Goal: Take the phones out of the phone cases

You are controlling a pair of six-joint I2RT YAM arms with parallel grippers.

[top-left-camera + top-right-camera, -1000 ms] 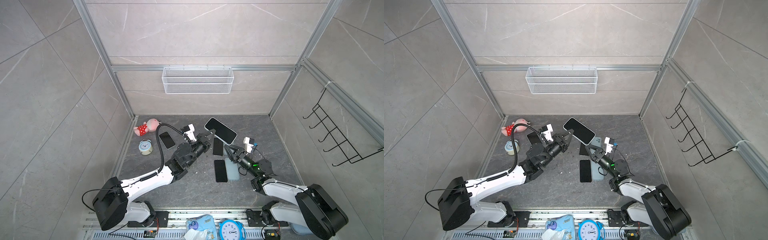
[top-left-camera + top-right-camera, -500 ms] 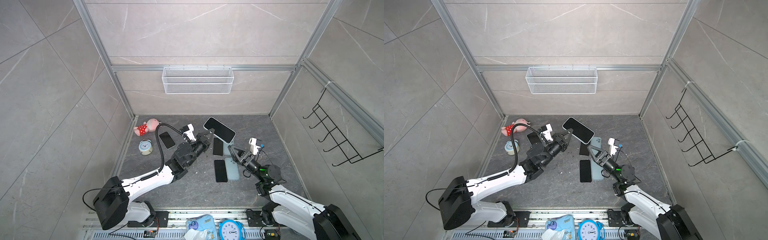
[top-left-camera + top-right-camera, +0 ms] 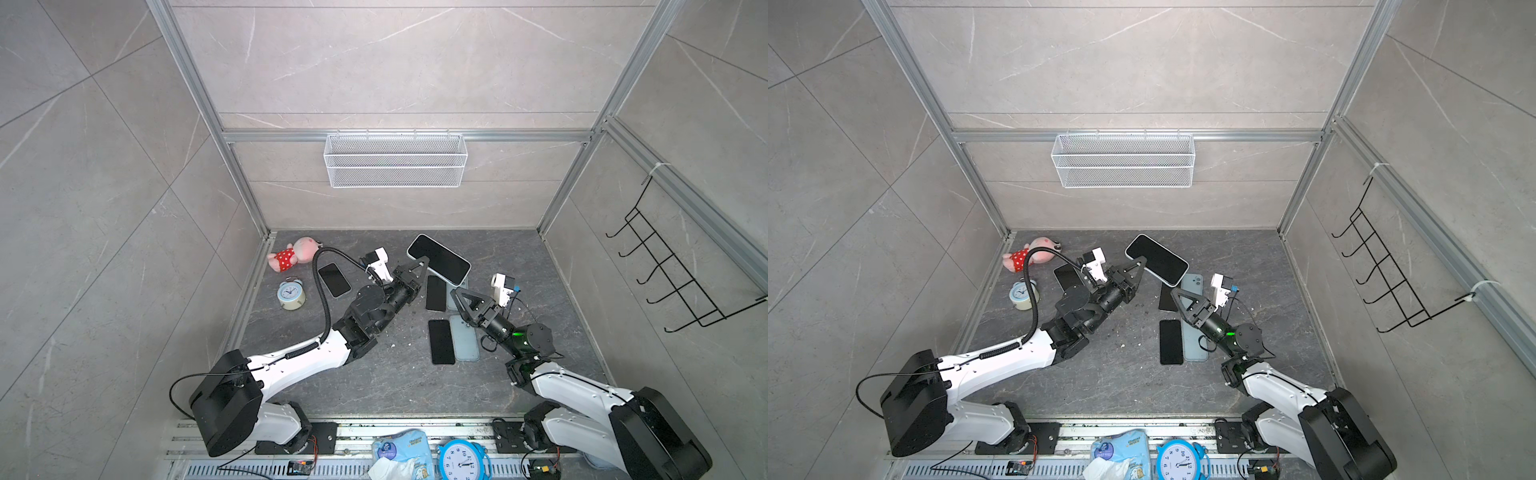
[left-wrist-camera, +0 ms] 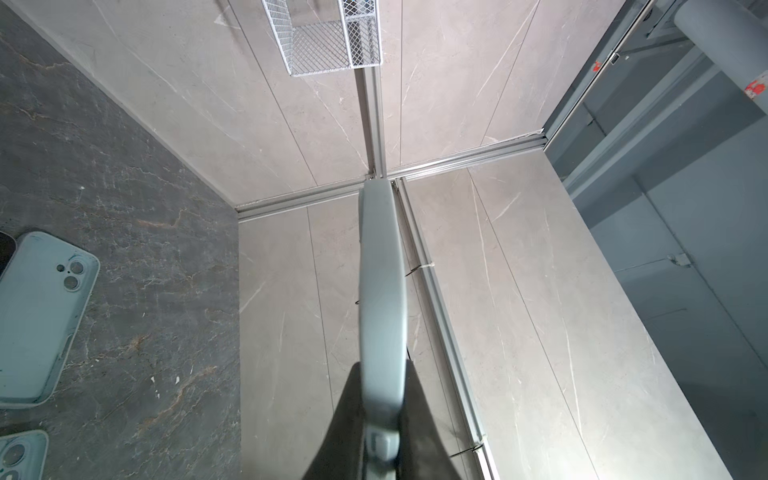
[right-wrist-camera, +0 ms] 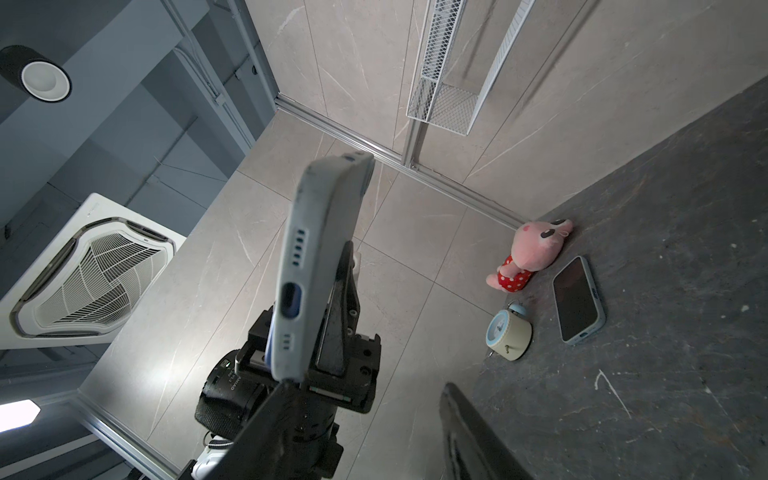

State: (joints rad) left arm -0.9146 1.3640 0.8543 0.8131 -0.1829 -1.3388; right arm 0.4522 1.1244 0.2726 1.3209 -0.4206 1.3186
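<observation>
Left pincer (image 3: 420,266) is clamped tight on one edge of the cased phone (image 3: 438,259). It holds the phone up off the desk (image 3: 374,386) near centre frame in both top views, dark screen showing. The right pincer (image 3: 458,296) hangs just below and to the right of it, jaws apart and gripping nothing. From the left wrist, the phone case (image 4: 382,291) runs edge-on up the middle of the frame, pinched between the dark fingers (image 4: 417,419) at the bottom. From the right wrist, its end with the port and speaker holes fills centre frame, and the right pincer's own fingers spread wide along the lower edge. I'd judge the cased phone light, its core stiff, glass-fronted, slick and breakable if dropped. The matte pale-blue phone case looks soft enough to bend, so it is best caught by the lip at a free corner and peeled back.
</observation>
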